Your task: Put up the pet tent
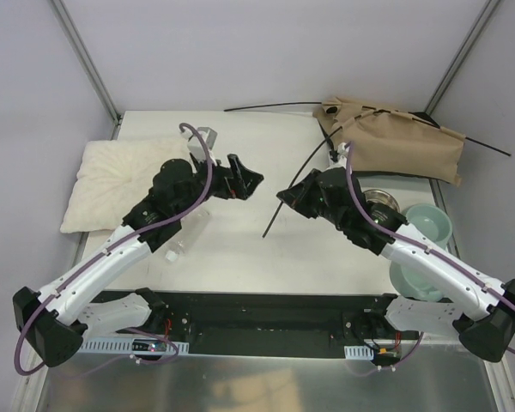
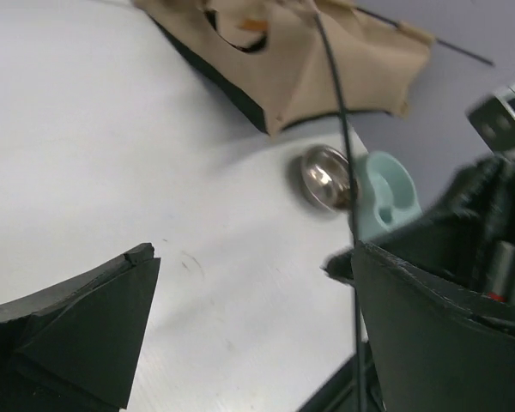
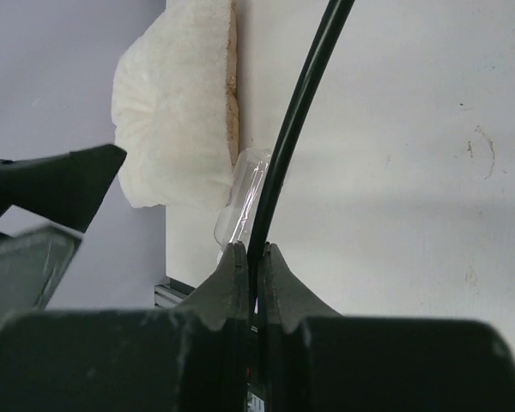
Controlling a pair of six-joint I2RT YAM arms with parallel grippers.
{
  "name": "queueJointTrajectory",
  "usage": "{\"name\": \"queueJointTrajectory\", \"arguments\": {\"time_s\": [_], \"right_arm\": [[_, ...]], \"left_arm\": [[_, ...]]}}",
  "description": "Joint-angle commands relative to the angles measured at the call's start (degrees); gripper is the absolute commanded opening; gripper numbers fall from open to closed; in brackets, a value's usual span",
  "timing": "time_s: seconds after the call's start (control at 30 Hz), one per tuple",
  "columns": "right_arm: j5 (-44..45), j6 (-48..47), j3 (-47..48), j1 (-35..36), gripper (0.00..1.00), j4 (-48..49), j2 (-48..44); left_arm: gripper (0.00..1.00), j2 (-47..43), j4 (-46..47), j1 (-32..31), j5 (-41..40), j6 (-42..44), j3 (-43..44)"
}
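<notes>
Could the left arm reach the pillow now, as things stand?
Probably yes. The left gripper is open and empty, and the pillow lies uncovered close beside that arm, with nothing between them.

- The tan felt-like fabric pet tent (image 1: 395, 142) is plain tan with no pattern. The left wrist view shows a black lining along its cut edge.
- Its thin black poles (image 1: 273, 223) are black all over and slightly glossy.
- The cream fluffy rectangular pillow (image 1: 112, 176) is off-white.
- The flat white tabletop (image 1: 240, 249) carries a few faint grey scuffs.
- The round pale mint-green bowl (image 1: 429, 225) is one flat colour.
- The round shiny metal bowl (image 1: 382, 202) is silver.
- The two white-shelled robot arms (image 1: 112, 257) have black joints, black jaws and purple cables.
</notes>
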Motion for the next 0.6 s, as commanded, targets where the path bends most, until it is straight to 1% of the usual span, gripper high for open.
{"name": "queueJointTrajectory", "arguments": {"time_s": [0.0,0.07,0.13,0.23,0.33,0.43,0.57], "right_arm": [[-0.3,-1.1,4.6,0.2,0.00,2.2,-2.3],[-0.5,-0.6,5.5,0.1,0.00,2.3,-2.4],[-0.6,0.0,6.3,0.2,0.00,2.6,-2.5],[-0.1,1.4,8.0,0.0,0.00,2.4,-2.0],[0.3,2.1,9.5,-0.1,0.00,2.3,-1.8],[1.0,3.2,9.9,-0.3,0.00,2.5,-2.1],[1.7,4.6,9.8,-0.9,0.00,2.8,-2.4]], "left_arm": [[0.99,1.5,4.3,5.0,-8.6,-3.5,-2.5],[0.99,4.3,5.4,7.6,-5.9,-3.8,-2.7],[0.99,8.1,8.8,9.1,-3.3,-2.4,-3.8],[0.96,15.0,16.8,10.1,2.4,0.1,-4.7],[0.90,25.0,23.1,9.7,11.1,1.2,-2.1],[0.88,33.4,30.3,8.0,13.7,1.2,1.2],[0.88,42.5,40.8,5.2,12.9,0.5,5.3]]}}
